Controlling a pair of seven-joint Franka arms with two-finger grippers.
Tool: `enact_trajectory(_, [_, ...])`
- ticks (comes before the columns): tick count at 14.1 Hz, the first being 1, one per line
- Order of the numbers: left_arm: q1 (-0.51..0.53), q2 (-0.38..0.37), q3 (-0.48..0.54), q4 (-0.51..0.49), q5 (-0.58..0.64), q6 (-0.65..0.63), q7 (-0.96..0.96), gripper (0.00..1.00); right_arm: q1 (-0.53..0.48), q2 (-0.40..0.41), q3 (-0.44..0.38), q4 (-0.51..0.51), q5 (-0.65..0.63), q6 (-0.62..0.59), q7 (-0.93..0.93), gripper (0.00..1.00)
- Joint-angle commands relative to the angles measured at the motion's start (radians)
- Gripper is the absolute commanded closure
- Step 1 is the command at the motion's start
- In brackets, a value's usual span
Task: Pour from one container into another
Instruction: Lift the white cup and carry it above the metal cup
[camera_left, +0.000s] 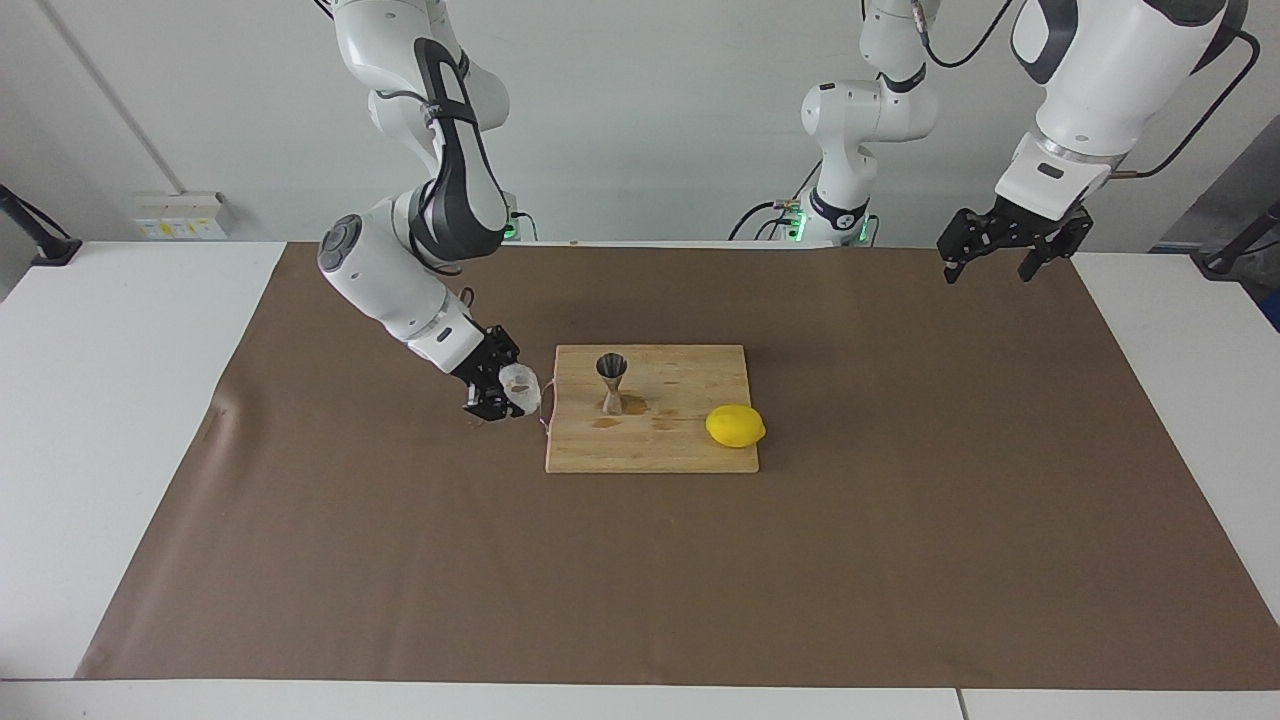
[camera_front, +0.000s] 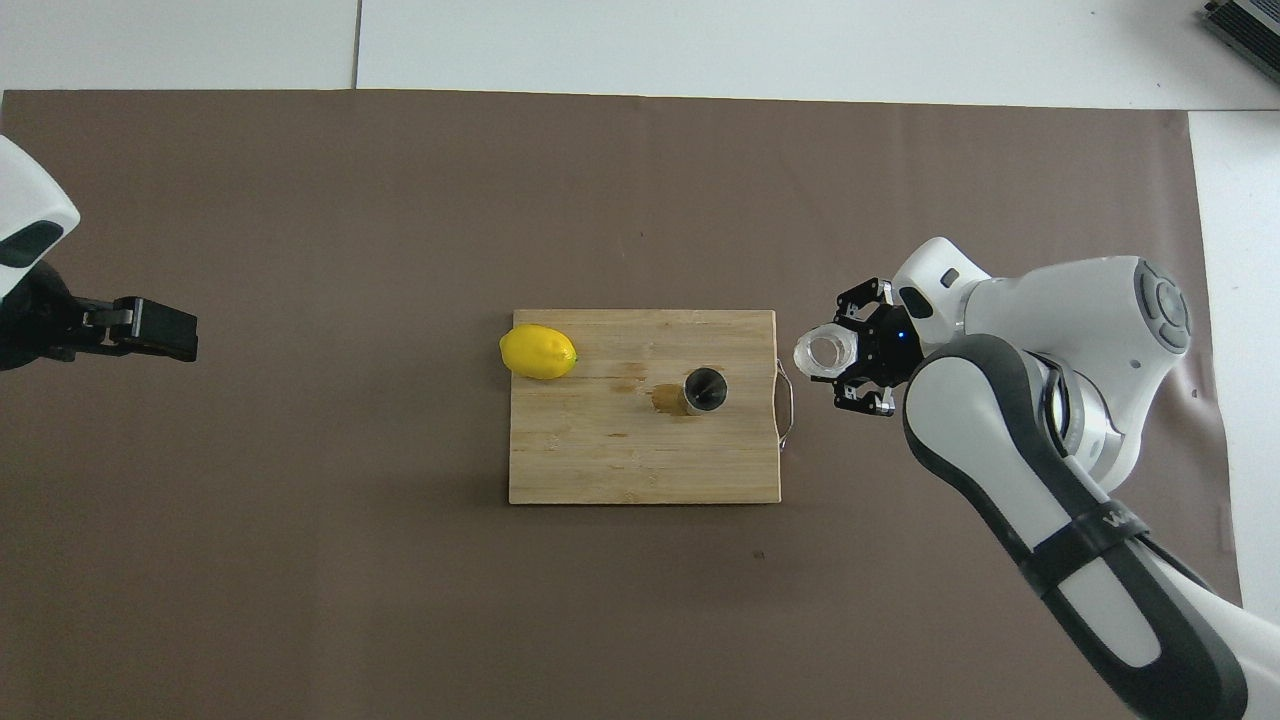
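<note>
A: Where does the pour stand?

B: The right gripper (camera_left: 497, 392) is clamped on the glass tumbler (camera_left: 519, 389), fingers on either side of its faceted wall. It hangs low over the brown mat (camera_left: 300, 520), just beside the cutting board (camera_left: 650, 450), off the edge at the right arm's end of the table where the board's thin wire handle (camera_front: 786, 404) sticks out.

A: And the tumbler's attitude?

B: Tilted. In the facing view it leans toward the board, and from overhead its open mouth shows as a ring. Whether anything is inside cannot be told.

A: The receiving vessel?

B: The steel jigger (camera_left: 611, 383) stands upright on the board, on its half toward the right arm. A lemon (camera_left: 735, 426) lies on the board's edge toward the left arm, well apart from the jigger.

A: So has the pour happened?

B: Hard to say. Darker, wet-looking patches (camera_left: 620, 415) mark the wood around the jigger's foot, which could be spilled liquid. But the tumbler is not over the jigger; it is off the board altogether. Judged from that, either the glass is yet to be carried across and tipped above the jigger's cup, or the pour is done and the glass only needs setting down.

A: The other arm?

B: The left gripper (camera_left: 1003, 247) waits with open fingers, raised over the mat's edge by its own base, holding nothing.
</note>
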Motion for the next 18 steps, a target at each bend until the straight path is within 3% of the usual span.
enact_trajectory(1, [-0.006, -0.019, 0.009, -0.019, -0.010, 0.007, 0.003, 0.00, 0.037, 0.000, 0.002, 0.044, -0.078, -0.017, 0.106, 1.00])
enact_trajectory(14, [0.009, -0.019, 0.015, -0.019, -0.010, 0.009, 0.001, 0.00, 0.173, 0.005, 0.003, 0.084, -0.498, -0.024, 0.277, 1.00])
enact_trajectory(18, [0.007, -0.019, 0.013, -0.019, -0.010, 0.009, 0.001, 0.00, 0.172, 0.005, 0.064, 0.091, -0.613, -0.027, 0.269, 1.00])
